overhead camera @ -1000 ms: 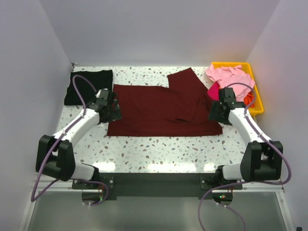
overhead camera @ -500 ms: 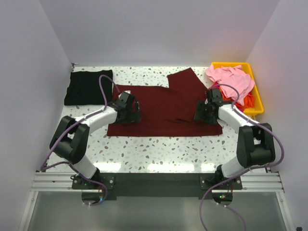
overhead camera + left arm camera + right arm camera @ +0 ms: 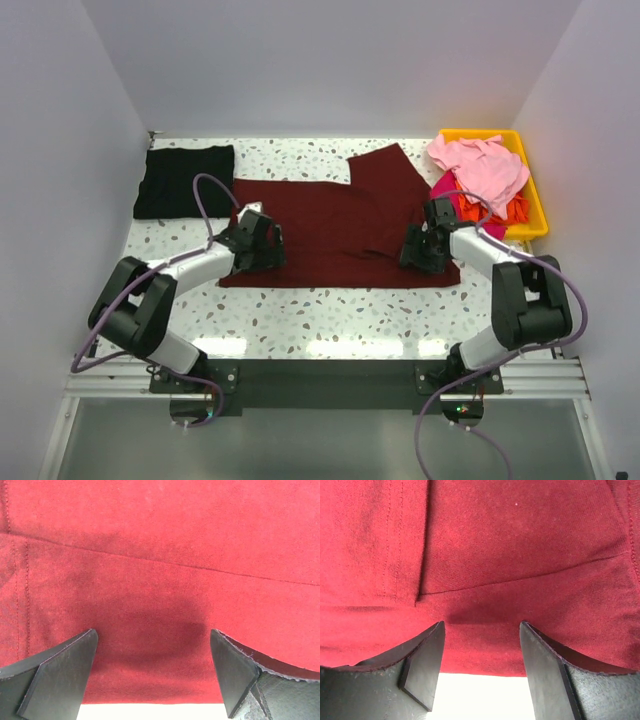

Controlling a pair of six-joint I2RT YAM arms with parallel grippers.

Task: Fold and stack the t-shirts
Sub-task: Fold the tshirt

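Observation:
A large dark maroon t-shirt (image 3: 335,230) lies spread on the table, one sleeve folded up at the back. It fills the left wrist view (image 3: 160,555) and the right wrist view (image 3: 510,540). My left gripper (image 3: 258,246) is open, low over the shirt's left part near its front hem (image 3: 152,672). My right gripper (image 3: 418,248) is open, low over the shirt's right part near the hem (image 3: 480,655). A folded black t-shirt (image 3: 185,180) lies at the back left. Light pink (image 3: 480,165), magenta (image 3: 445,188) and orange (image 3: 516,207) shirts lie in the bin.
A yellow plastic bin (image 3: 535,205) stands at the back right against the right wall. White walls close in the table on the left, back and right. The speckled table top (image 3: 330,315) shows in front of the maroon shirt.
Both grippers have moved inward from the shirt's side edges and toward its front hem. The maroon shirt's front edge sits slightly straighter.

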